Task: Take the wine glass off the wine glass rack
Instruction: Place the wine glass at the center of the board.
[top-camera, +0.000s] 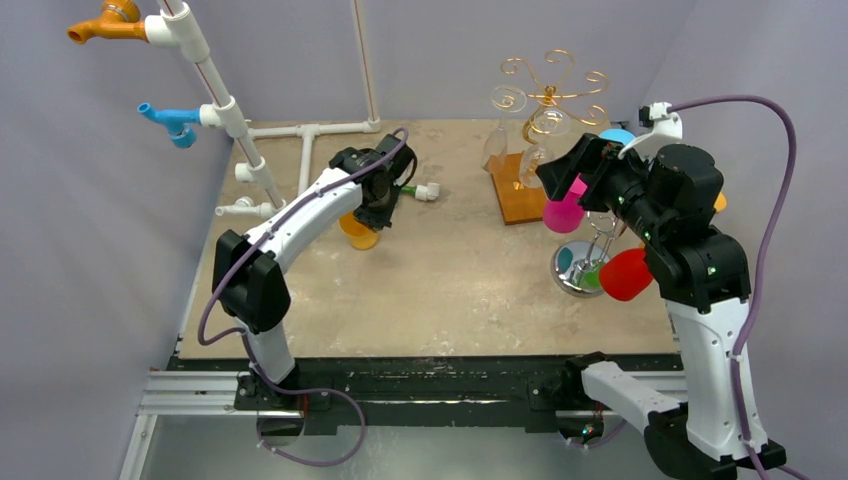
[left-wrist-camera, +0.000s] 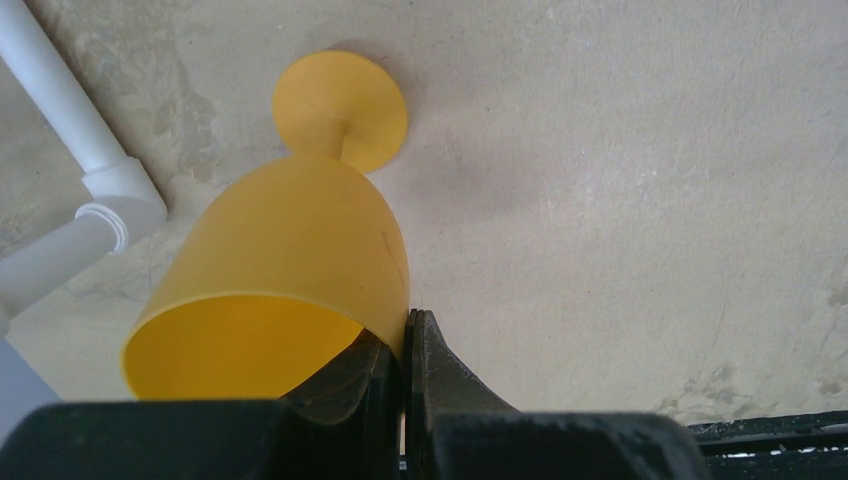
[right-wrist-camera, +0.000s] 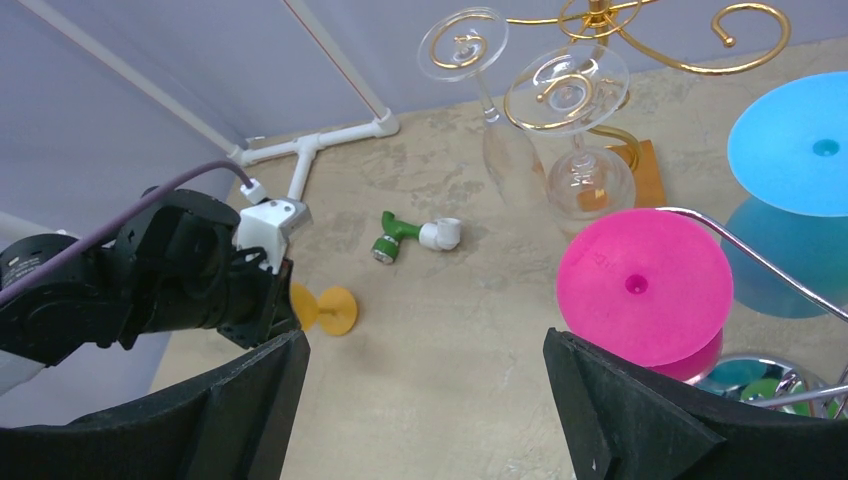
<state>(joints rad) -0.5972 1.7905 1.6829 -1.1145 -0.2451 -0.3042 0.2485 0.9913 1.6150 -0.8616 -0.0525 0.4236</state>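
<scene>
Left claw (left-wrist-camera: 405, 330) is clamping tight on the rim of the yellow wine glass (left-wrist-camera: 290, 240), which is tilting with its foot down by the desk (left-wrist-camera: 620, 200), over toward the left edge beside the white pipe (left-wrist-camera: 60, 110). I cannot tell whether the foot is touching. Right claw (right-wrist-camera: 425, 400) is hovering with its fingers spread wide near the right edge. It is facing the pink wine glass (right-wrist-camera: 643, 287), which is hanging upside down on the chrome rack (top-camera: 563, 265), close ahead but apart from both fingers.
</scene>
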